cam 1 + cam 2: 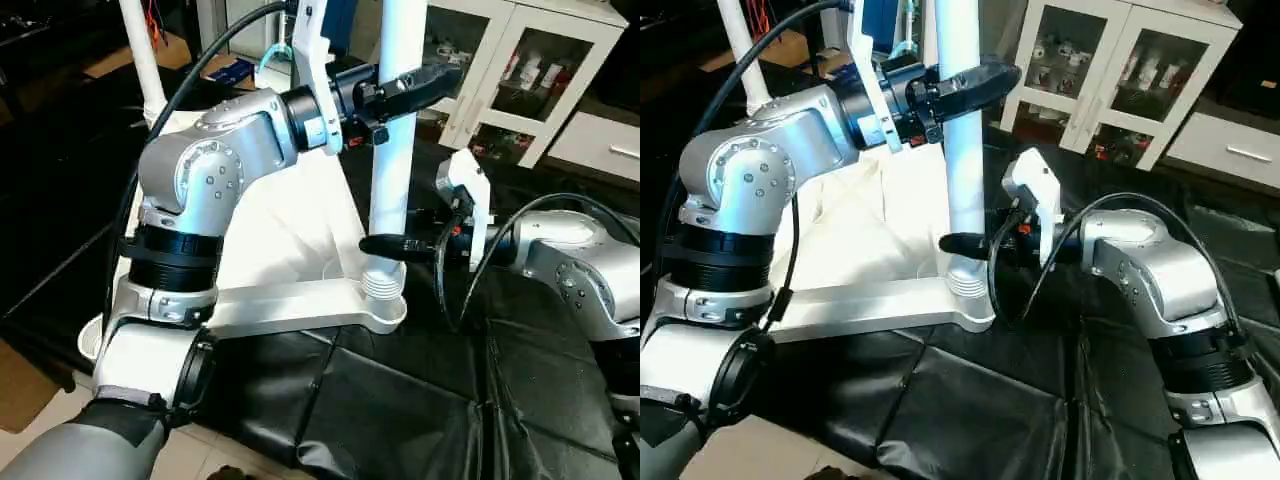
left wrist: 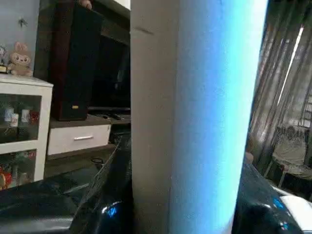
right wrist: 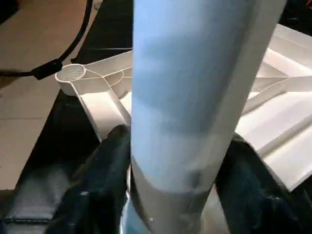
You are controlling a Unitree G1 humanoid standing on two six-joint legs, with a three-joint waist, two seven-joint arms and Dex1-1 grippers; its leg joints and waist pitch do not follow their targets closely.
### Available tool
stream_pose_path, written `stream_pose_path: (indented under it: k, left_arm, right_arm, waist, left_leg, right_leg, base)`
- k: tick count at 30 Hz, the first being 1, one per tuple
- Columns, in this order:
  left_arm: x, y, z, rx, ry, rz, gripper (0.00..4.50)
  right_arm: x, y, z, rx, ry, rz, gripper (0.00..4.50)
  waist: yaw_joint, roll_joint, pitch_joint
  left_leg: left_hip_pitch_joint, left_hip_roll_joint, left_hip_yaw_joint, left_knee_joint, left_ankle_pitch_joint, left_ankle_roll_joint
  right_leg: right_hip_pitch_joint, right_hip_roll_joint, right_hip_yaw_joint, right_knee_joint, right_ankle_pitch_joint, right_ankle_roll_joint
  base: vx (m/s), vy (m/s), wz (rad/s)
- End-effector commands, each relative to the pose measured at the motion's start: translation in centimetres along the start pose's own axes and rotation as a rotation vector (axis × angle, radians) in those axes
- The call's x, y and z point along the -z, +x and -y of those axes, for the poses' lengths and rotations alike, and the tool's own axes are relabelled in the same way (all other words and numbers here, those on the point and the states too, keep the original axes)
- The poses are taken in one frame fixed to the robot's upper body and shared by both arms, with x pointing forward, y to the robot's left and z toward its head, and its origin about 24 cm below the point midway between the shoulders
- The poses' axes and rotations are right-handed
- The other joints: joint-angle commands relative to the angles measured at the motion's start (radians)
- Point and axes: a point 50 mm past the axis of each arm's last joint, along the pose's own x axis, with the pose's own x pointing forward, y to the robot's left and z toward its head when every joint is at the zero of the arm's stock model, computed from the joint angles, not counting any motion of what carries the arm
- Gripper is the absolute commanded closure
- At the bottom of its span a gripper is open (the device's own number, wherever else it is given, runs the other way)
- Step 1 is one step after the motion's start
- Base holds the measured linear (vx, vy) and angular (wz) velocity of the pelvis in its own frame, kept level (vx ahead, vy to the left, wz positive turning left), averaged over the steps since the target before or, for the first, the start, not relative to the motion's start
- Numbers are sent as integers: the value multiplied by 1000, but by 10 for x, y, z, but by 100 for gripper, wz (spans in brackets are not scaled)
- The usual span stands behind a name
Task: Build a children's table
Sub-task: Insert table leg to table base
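Both head views look forward and down from above the silver forearms, set slightly apart, and share the upright white leg (image 1: 392, 150) standing in a corner of the upturned table top (image 1: 300, 305). The left wrist view sits very close to that leg, facing a cabinet (image 2: 22, 122) and curtains. The right wrist view looks down along the leg's lower end, probably near its threaded foot.

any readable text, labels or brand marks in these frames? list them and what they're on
No text can be read.
Packages in the glass-door cabinet: labels too small and blurred to read.
Blue box on the floor behind the table top: print too blurred.
Leg, left gripper, right gripper: no markings visible.
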Motion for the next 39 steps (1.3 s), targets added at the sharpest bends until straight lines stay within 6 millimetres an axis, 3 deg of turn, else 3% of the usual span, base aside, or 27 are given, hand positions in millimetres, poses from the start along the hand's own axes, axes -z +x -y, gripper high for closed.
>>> stream_pose_path:
  k: [1,11,19,29,30,31,39]
  left_arm:
    - [-8,2,6,32,14,18,283]
    - [-5,3,11,66,11,-3,283]
    - [-5,5,16,104,-1,-1,283]
    - [-2,7,19,108,24,-30,283]
    - [-2,7,19,105,22,-28,227]
    - [-2,7,15,71,2,-14,213]
    - [-12,1,8,38,-37,52,169]
  right_arm:
    - [0,-2,-1,13,-23,-20,181]
    - [3,-1,-1,25,-26,-17,167]
    - [3,-1,-2,-6,-18,-10,248]
    - [5,-1,-4,-21,-11,-8,264]
    - [5,-1,-4,-20,-11,-7,264]
    - [5,-1,-3,-12,-12,-3,265]
    - [-1,-2,11,126,-17,62,265]
  waist:
    - [3,4,-75]
    - [4,5,-75]
    - [4,7,-75]
    - [4,12,-75]
    - [3,11,-74]
    - [3,11,-75]
    - [0,12,-76]
  left_leg:
    - [18,57,-25,-60,-31,33]
    - [18,58,-26,-61,-34,31]
    - [19,58,-26,-61,-36,32]
    - [19,58,-27,-62,-42,28]
    - [18,58,-27,-62,-44,27]
    - [19,58,-27,-62,-43,25]
    - [18,56,-27,-62,-46,18]
  right_leg:
    - [53,-81,49,-59,61,-291]
    - [54,-82,49,-59,63,-292]
    - [54,-81,49,-58,66,-295]
    - [54,-81,49,-59,72,-298]
    - [54,-81,49,-59,70,-298]
    - [55,-81,49,-58,75,-300]
    - [54,-82,48,-59,73,-304]
  base:
    - [0,0,0]
    - [0,0,0]
    - [0,0,0]
    - [0,0,0]
    - [0,0,0]
    - [0,0,0]
    - [0,0,0]
